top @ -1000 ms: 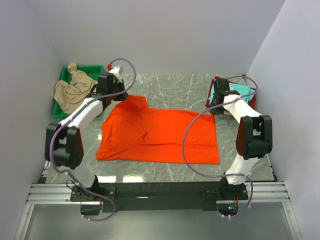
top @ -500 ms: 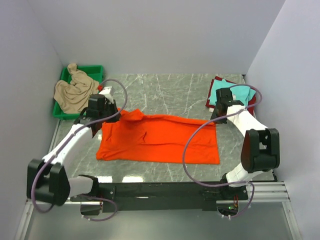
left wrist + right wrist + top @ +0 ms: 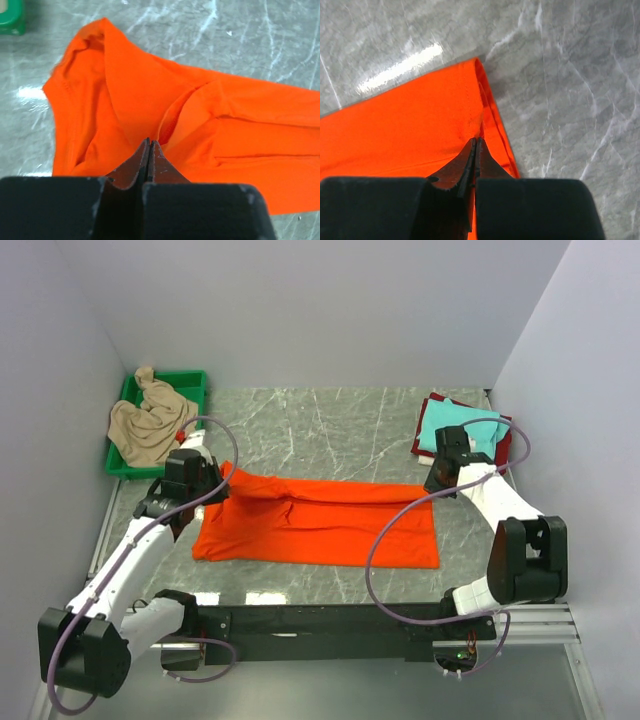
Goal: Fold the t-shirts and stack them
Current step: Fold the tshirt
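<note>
Top external view: where is the orange t-shirt (image 3: pixel 315 525)?
— On the table (image 3: pixel 340 420), nearer than the green tray (image 3: pixel 195 378) and just to its right. It is spread wide, with its far edge raised and drawn into a straight line.
— What has hold of it?
— The left pincer (image 3: pixel 213 483), jaws pressed together, grips the far corner closest to the tray. The right pincer (image 3: pixel 432 486), equally closed, pinches the far corner farthest from the tray. Both wrist views show the fingertips meeting on orange cloth.
— Other shirts?
— A beige t-shirt (image 3: pixel 148 420) is bunched inside the tray. A teal t-shirt (image 3: pixel 487 426) lies on a dark red t-shirt (image 3: pixel 420 440), well apart from the tray, at the table's opposite far corner.
</note>
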You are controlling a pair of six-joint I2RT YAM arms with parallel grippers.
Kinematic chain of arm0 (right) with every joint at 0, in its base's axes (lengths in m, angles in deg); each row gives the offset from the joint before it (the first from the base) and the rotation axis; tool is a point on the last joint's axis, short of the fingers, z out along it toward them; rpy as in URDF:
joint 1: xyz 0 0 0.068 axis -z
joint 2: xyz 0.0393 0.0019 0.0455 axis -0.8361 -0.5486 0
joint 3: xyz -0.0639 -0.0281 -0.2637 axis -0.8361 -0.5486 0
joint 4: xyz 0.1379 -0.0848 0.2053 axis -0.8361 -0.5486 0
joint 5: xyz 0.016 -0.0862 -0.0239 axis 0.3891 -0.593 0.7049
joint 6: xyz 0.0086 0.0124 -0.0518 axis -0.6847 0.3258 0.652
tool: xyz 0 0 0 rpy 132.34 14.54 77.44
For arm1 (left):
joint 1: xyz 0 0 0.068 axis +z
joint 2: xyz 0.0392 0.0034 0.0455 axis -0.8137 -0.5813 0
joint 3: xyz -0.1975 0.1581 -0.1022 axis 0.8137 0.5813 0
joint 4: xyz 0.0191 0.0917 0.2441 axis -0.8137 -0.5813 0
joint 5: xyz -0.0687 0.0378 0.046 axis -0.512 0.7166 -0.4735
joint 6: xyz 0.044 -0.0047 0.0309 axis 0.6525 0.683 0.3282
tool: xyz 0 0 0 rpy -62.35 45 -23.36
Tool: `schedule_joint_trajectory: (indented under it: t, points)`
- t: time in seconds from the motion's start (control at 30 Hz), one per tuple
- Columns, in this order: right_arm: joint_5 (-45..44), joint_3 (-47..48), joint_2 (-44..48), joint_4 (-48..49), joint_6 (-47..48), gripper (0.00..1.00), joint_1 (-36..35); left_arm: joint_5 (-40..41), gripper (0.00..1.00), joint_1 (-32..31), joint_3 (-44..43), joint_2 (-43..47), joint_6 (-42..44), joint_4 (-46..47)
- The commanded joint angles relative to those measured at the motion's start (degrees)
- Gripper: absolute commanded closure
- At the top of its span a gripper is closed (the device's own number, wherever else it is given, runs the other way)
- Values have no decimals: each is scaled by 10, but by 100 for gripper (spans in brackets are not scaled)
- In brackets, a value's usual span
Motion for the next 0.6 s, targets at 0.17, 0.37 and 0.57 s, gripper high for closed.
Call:
schedule_joint_trajectory:
  t: [0.17, 0.37, 0.57]
  points:
    - [-8, -43, 59, -3, -15, 100, 3, 64, 100, 1, -1, 51, -51, -40]
    - [-2, -68, 70, -6, -22, 100, 3, 72, 100, 1, 1, 63, -89, -78]
    - [-12, -79, 70, -22, -35, 100, 3, 78, 99, 1, 8, 62, -123, -103]
